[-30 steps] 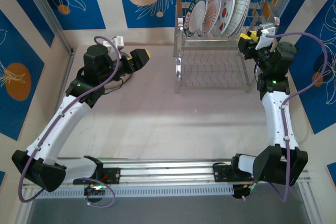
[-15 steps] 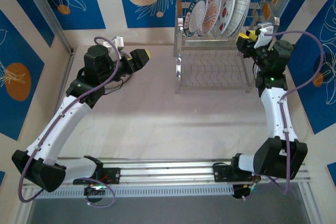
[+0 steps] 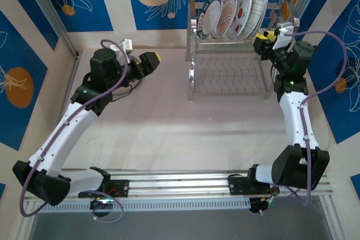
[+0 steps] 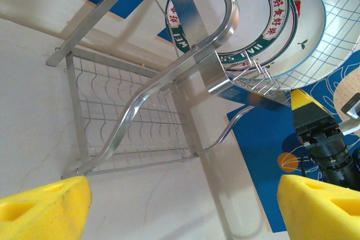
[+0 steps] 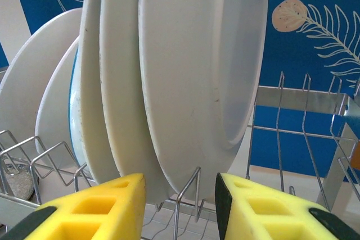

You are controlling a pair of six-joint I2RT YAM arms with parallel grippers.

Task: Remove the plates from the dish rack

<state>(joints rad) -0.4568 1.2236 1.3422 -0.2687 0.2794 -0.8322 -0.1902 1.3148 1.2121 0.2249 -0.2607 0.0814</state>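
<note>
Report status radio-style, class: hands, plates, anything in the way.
Left hand open, away from dish rack. Right hand open at lower rim of nearest plate. Plates upright in rack. Rack wires crowd that rim.

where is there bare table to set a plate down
Widest: the table between the two arms, in front of the dish rack. Smaller: the strip between the left pincer and the rack's nearest legs. Crowded: the upper shelf, where the plates stand packed and the right pincer sits beside them.
</note>
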